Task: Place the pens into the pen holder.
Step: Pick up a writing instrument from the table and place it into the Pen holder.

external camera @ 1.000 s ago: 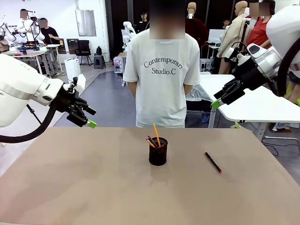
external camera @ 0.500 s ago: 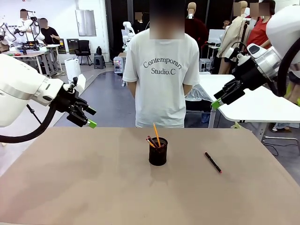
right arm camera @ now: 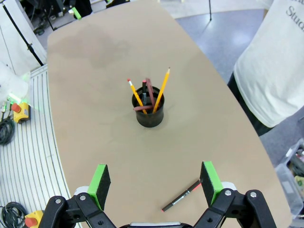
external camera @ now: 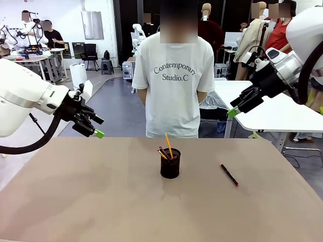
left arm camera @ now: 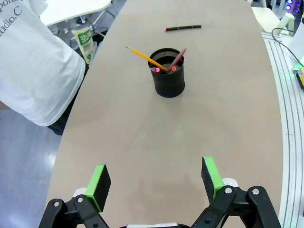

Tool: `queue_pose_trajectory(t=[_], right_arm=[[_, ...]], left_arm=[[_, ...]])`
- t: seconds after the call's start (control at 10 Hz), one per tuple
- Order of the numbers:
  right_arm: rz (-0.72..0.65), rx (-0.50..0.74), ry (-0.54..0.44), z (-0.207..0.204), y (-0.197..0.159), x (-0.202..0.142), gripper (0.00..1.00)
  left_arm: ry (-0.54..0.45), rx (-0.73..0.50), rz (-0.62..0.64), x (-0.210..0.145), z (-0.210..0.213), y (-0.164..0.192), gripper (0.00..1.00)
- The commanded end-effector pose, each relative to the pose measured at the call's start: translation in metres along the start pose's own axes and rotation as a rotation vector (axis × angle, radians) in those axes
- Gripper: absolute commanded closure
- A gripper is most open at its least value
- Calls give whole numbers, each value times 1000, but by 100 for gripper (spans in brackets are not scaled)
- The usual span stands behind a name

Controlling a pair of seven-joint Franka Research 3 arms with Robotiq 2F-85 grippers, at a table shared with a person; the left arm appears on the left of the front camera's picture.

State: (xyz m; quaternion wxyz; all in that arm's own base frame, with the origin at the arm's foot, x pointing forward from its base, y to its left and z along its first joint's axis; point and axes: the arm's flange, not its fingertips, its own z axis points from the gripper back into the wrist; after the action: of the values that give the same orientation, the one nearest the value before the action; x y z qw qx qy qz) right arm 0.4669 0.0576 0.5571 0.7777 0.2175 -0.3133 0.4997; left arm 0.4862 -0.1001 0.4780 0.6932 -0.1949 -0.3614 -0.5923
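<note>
the counter (external camera: pixel 75 201) is a plain tan sheet with rounded ends, in a workshop with a grey-blue floor (external camera: pixel 121 108) and a white table (external camera: pixel 282 113) behind on the right. a person (external camera: pixel 174 85) in a white printed t-shirt stands at its far edge. the pen holder (external camera: pixel 170 163) stands upright near the middle, a yellow-orange pencil (external camera: pixel 168 144) and a reddish-brown pen (external camera: pixel 161 151) leaning out of it. the black pen (external camera: pixel 229 174) (red at one end) lies flat well apart, toward the robot's right. the left tool (external camera: pixel 99 126) and right tool (external camera: pixel 233 107) hang raised at either side, both spread wide, holding nothing. the wrist views add a ribbed rail (right arm camera: pixel 33 156) along the counter's edge; the right one, a second yellow stick (right arm camera: pixel 134 94) in the pen holder; the left one, a green bag (left arm camera: pixel 84 40) on the floor.
</note>
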Motion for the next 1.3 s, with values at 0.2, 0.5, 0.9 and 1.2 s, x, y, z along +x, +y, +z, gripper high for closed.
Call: queue_pose_trajectory(t=[0.2, 0.5, 0.9, 1.2], right_arm=[[-2, 4, -5, 1, 0, 1, 0], [0, 0, 0, 0, 0, 0, 0], [-193, -182, 178, -27, -14, 2, 0], [-261, -354, 416, -56, -22, -10, 0]], left_arm=[[9, 5, 9, 1, 3, 0, 0], [9, 5, 9, 1, 3, 0, 0], [9, 5, 9, 1, 3, 0, 0], [9, 5, 9, 1, 3, 0, 0]])
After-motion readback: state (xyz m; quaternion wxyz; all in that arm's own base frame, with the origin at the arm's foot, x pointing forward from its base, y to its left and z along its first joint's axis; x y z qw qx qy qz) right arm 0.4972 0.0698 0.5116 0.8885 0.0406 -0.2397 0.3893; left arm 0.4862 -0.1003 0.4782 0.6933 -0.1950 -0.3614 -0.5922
